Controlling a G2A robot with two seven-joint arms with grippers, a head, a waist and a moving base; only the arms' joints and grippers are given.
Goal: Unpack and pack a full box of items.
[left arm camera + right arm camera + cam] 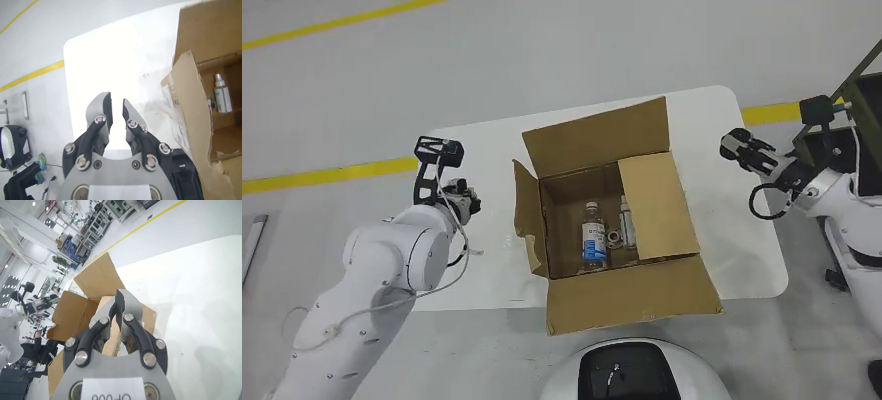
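Observation:
An open cardboard box (587, 140) stands in the middle of the white table (742, 250), all flaps spread but the right one, which is folded inward over the opening. On its floor lie a clear bottle with a blue label (592, 236), a white spray bottle (626, 222) (222, 94) and a small grey metal part (611, 238) between them. My left gripper (462, 198) (116, 102) hovers over the table's left side, beside the box's torn left flap (189, 106); it is open and holds nothing. Off the table's far right corner, my right gripper (747, 150) (119, 302) is shut and empty, pointing at the box (98, 283).
Bare table top lies on both sides of the box, wider on the left (113, 66). A dark green cart (842, 110) stands off the table at the far right. Yellow lines (322, 175) cross the floor.

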